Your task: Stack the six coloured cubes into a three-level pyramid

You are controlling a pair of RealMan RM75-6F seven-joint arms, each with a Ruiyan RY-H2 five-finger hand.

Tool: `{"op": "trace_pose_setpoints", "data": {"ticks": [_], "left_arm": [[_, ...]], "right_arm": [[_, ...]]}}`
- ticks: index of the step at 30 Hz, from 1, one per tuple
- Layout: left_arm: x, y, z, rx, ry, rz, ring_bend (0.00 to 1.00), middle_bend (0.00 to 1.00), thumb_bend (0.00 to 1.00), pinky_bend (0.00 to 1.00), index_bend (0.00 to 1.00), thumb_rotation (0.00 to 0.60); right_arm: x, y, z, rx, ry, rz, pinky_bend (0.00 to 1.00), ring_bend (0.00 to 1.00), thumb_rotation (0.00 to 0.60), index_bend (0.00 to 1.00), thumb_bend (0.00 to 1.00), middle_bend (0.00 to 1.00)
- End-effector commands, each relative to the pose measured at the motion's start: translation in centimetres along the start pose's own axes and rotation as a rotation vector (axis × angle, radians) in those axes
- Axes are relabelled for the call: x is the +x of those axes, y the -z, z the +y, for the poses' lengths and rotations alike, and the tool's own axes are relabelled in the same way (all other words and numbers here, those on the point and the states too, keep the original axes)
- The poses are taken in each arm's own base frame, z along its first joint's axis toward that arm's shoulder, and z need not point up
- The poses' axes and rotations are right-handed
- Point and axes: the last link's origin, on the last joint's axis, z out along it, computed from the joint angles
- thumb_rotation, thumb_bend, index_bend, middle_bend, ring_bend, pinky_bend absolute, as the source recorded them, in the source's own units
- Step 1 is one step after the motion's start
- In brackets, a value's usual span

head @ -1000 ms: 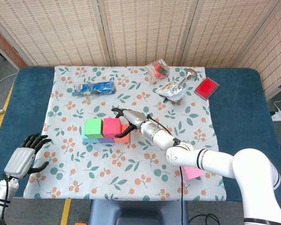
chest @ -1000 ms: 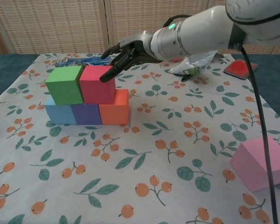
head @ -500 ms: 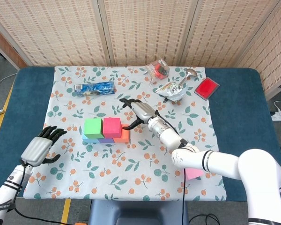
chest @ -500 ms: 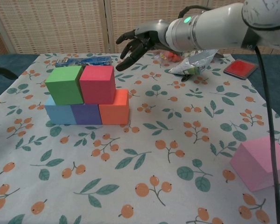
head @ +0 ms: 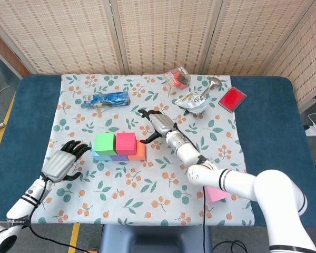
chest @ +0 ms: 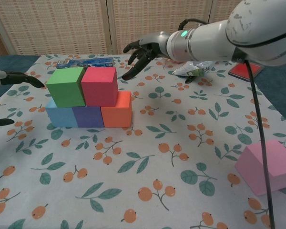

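The left hand [head: 59,165] is seen low at the left of the tabletop [head: 21,132], fingers [chest: 24,79] spread and nothing held, just beside the stack. A light blue cube [chest: 59,116], a purple cube [chest: 88,117] and an orange cube [chest: 117,112] are lined up touching as the base; a green cube [chest: 66,86] and a red cube [chest: 99,86] are set on them. The right hand [head: 159,124] is held above and right of the stack, fingers splayed and empty. A pink cube [chest: 269,167] is left well apart at the right.
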Motion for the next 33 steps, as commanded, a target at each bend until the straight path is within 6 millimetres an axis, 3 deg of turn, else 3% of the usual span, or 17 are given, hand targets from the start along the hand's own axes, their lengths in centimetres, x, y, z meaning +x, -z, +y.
{"op": "trace_pose_setpoints", "data": {"ticks": [1, 14, 33], "left_arm": [[0.0, -0.2, 0.3, -0.01, -0.002, 0.002, 0.0, 0.09, 0.29, 0.07, 0.11, 0.6], [0.4, -1.0, 1.5, -0.05, -0.032, 0.001, 0.0, 0.09, 0.29, 0.07, 0.11, 0.6], [0.2, -0.9, 1.0, -0.026, -0.028, -0.013, 0.0, 0.09, 0.29, 0.07, 0.11, 0.6]], "right_arm": [[-0.2, -0.2, -0.2, 0.003, 0.001, -0.002, 0.0, 0.0, 0.487, 0.0, 0.0, 0.13], [-0.7, -0.5, -0.8, 0.01, 0.008, -0.007, 0.0, 0.0, 0.487, 0.0, 0.0, 0.13], [-1.1, -0.3, -0.8, 0.009, 0.032, -0.013, 0.0, 0.0, 0.487, 0.0, 0.0, 0.13]]}}
